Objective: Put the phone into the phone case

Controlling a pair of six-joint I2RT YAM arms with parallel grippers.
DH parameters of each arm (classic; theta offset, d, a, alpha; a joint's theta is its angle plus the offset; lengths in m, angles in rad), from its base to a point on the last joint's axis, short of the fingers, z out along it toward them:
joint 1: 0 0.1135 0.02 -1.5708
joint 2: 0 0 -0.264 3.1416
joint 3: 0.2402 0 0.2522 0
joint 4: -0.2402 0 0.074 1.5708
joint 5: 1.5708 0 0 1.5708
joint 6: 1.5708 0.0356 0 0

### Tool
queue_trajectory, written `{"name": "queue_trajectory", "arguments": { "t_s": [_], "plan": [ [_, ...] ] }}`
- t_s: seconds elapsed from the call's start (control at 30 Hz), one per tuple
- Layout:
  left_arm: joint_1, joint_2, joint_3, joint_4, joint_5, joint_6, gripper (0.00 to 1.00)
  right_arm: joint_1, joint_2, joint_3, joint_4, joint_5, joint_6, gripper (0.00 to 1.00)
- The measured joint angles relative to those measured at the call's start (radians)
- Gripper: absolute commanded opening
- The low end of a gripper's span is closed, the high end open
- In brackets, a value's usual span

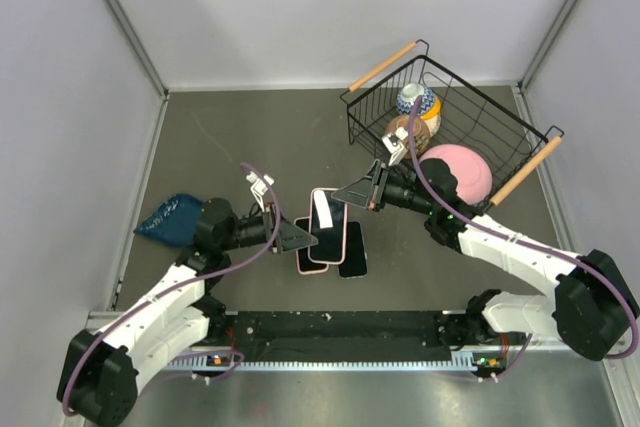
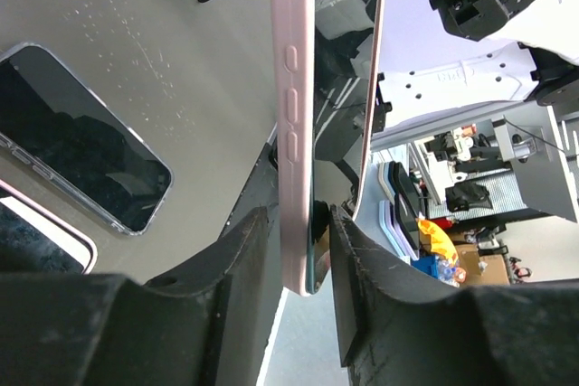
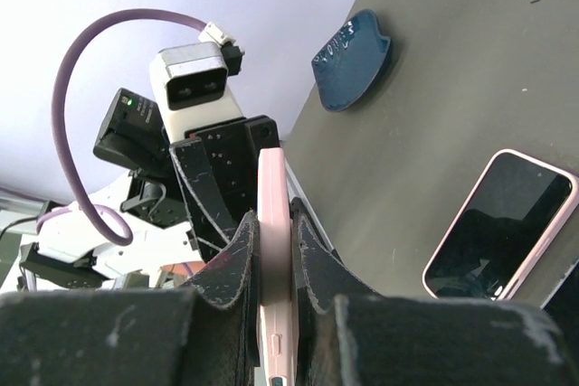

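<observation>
Nearest the bases, the left gripper reaches in from the left with its jaws apart around one edge of the pink case. One finger lies against the pink back, and a thin gap shows on the glossy side, so it seems to bracket the case rather than pinch it. The case hangs roughly flat above the middle of the table, over a few loose phones. A dark, mirror-like face fills the case. I take this to be the phone, but I cannot tell whether it is seated at every corner. From the far side, the right gripper is clamped across the thickness of the case's opposite edge and carries it. Off to the left lies a blue dish. At the far right stands a wire basket with a pink bowl in it. By its look the phone is light, rigid and slick, with a glass face that would chip if dropped. The case rim probably flexes a little. A good hold is across the thickness at an edge, clear of the side buttons, leaving the corners free to be pressed home one at a time.
</observation>
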Motion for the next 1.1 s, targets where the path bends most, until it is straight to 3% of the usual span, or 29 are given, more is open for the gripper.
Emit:
{"name": "queue_trajectory", "arguments": {
  "t_s": [0.1,0.17,0.47,0.53,0.63,0.73,0.83,0.93,1.0,1.03,1.07,1.1],
  "plan": [
    [-0.002,-0.016,-0.005,-0.012,0.004,0.004,0.24,0.0,0.0,0.0,-0.002,0.014,0.001,0.0],
    [-0.002,-0.02,-0.005,-0.016,0.009,0.007,0.02,0.0,0.0,0.0,-0.003,0.021,0.002,0.0],
    [-0.005,-0.034,0.014,-0.09,0.009,0.022,0.0,0.0,0.007,0.0,-0.003,0.019,-0.004,0.0],
    [-0.008,-0.029,0.048,-0.16,-0.01,0.045,0.09,0.0,0.009,-0.001,-0.005,0.026,-0.008,0.0],
    [-0.008,-0.013,0.091,-0.226,-0.015,0.071,0.39,-0.003,0.009,-0.001,-0.001,0.035,-0.008,0.0],
    [-0.008,-0.005,0.087,-0.221,-0.016,0.064,0.47,-0.011,0.009,-0.027,0.045,0.038,0.031,0.0],
    [-0.008,-0.02,0.034,-0.148,-0.004,0.019,0.48,-0.027,0.015,-0.063,0.109,0.031,0.089,0.0],
    [-0.008,-0.043,-0.04,-0.047,0.016,-0.043,0.43,-0.041,0.031,-0.074,0.151,0.024,0.132,0.0],
    [-0.008,-0.044,-0.066,0.01,0.027,-0.078,0.33,-0.044,0.035,-0.074,0.167,0.019,0.147,0.0],
    [-0.008,-0.044,-0.072,0.034,0.032,-0.095,0.26,-0.045,0.035,-0.074,0.174,0.016,0.15,0.0],
    [-0.008,-0.044,-0.073,0.053,0.035,-0.107,0.11,-0.045,0.035,-0.074,0.179,0.016,0.152,0.0],
    [-0.008,-0.044,-0.073,0.067,0.038,-0.115,0.02,-0.046,0.035,-0.074,0.186,0.015,0.155,0.0]
  ]
}}
